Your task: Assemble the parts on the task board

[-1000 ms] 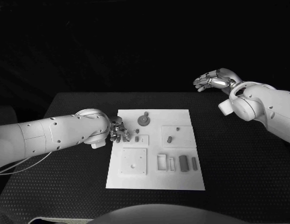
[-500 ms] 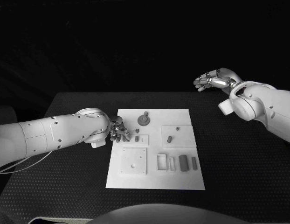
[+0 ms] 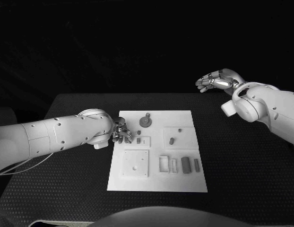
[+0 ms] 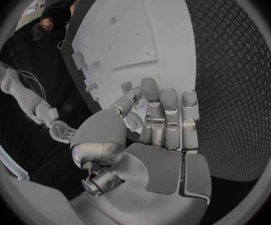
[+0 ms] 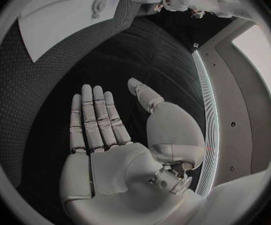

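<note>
The white task board (image 3: 157,182) lies in the middle of the black table, also seen as the task board (image 4: 123,30) and the task board (image 5: 60,20). Small grey parts sit on it: a round disc (image 3: 145,122), a short peg (image 3: 171,141) and two dark bars (image 3: 185,165) near the right edge. My left hand (image 3: 122,132) hovers at the board's left edge; this left hand (image 4: 154,120) has its fingers curled side by side, the thumb bent toward them, nothing visible in it. My right hand (image 3: 215,80) is raised beyond the table's far right corner; the right hand (image 5: 110,135) shows a flat, bare palm.
A raised square plate (image 3: 136,163) and a small frame (image 3: 163,164) stand on the near half of the board. Black textured table (image 3: 249,161) stretches to the right of the board and a narrower strip of table (image 3: 79,184) to its left.
</note>
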Controlling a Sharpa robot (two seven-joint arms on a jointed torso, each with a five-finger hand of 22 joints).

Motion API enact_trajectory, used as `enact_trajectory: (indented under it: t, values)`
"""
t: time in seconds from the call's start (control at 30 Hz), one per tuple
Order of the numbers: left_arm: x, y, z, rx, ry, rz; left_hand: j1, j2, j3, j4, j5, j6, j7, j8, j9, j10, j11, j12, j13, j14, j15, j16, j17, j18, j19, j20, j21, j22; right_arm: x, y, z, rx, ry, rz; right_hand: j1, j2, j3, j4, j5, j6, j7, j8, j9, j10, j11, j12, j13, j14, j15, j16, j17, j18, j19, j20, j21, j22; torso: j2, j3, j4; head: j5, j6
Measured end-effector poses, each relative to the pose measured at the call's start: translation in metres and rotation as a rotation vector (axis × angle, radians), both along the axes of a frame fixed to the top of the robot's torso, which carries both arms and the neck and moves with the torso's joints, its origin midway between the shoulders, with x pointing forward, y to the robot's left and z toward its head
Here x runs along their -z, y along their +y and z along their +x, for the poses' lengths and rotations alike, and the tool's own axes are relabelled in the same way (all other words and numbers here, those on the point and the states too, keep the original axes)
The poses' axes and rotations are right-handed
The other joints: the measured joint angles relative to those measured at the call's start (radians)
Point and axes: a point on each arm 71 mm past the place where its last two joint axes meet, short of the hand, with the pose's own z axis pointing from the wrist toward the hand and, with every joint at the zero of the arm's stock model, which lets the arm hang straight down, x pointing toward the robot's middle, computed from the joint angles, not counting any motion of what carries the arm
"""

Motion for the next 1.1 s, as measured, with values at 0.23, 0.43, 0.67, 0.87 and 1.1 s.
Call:
enact_trajectory:
  t: [0.23,0.43,0.67,0.87,1.1]
  values:
    - [0.0012,-0.0048,0.002,0.003,0.0,0.015,0.0,0.0,-0.004,0.001,-0.026,0.002,0.001,0.0,-0.008,0.002,0.001,0.006,0.004,0.001,0.0,0.0,0.002,0.0,0.003,0.003,0.0,0.0,0.0,0.0004,-0.0001,-0.001,0.0,0.0,0.0,0.0,0.0,0.0,0.0,0.0,0.0,0.0,0.0,0.0,0.0,0.0,0.0,0.0,0.0,0.0,0.0,0.0,0.0,0.0,0.0,0.0,0.0,0.0004,-0.0007,-0.002,0.001]
    - [0.001,-0.0055,0.0022,0.004,0.0,0.021,0.0,0.0,-0.004,0.001,-0.028,0.003,0.001,0.002,-0.007,0.002,0.002,0.007,0.006,-0.001,-0.002,0.004,0.003,0.0,0.007,0.0,0.0,0.0,0.0,-0.0001,-0.0001,0.0,0.0,0.0,0.0,0.0,0.0,0.0,0.0,0.0,0.0,0.0,-0.001,0.0,0.0,0.0,0.0,0.0,0.0,0.0,0.0,0.0,0.0,0.0,0.0,0.0,0.001,0.0005,-0.0012,-0.004,-0.001]
    - [0.0008,-0.006,0.0022,0.006,0.001,0.025,-0.009,-0.009,-0.007,0.005,-0.039,0.003,0.0,-0.004,-0.007,0.004,0.003,0.007,0.008,-0.001,-0.001,0.004,0.004,0.0,0.007,0.0,0.0,0.0,-0.0001,-0.0002,-0.0002,0.0,0.0,0.0,0.0,0.0,0.0,0.0,0.0,0.0,0.0,0.0,-0.001,0.0,0.0,0.0,0.0,0.004,0.004,0.0,-0.001,0.0,0.0,0.0,0.0,0.001,0.0,0.0005,-0.0001,-0.007,-0.002]
    - [0.0052,-0.0026,0.0005,0.002,0.012,0.042,-0.078,-0.092,-0.018,0.079,-0.212,0.045,-0.038,-0.018,-0.013,-0.014,-0.006,0.012,0.008,-0.005,-0.01,0.004,0.004,0.0,0.007,0.0,0.0,-0.006,-0.0001,-0.0013,-0.0002,0.001,0.0,-0.001,0.0,0.0,0.0,0.0,0.0,0.0,0.0,0.0,-0.001,0.0,0.0,0.0,0.0,0.004,0.004,0.0,-0.001,0.0,0.0,0.0,0.0,0.001,0.0,0.0003,0.0006,-0.008,-0.002]
    - [0.0052,-0.0008,0.0014,0.008,0.003,0.067,-0.141,-0.184,-0.033,0.134,-0.237,0.045,-0.031,-0.012,-0.009,-0.011,-0.003,0.012,0.007,-0.005,-0.01,0.004,0.004,0.0,0.007,0.0,0.0,-0.009,-0.0001,-0.0012,-0.0002,0.002,0.0,-0.001,0.0,0.0,0.0,0.0,0.0,0.0,0.0,0.0,-0.002,0.0,0.0,0.0,0.0,0.004,0.004,0.0,-0.001,0.0,0.0,0.0,0.0,0.001,0.0,-0.0001,0.0003,-0.008,0.0]
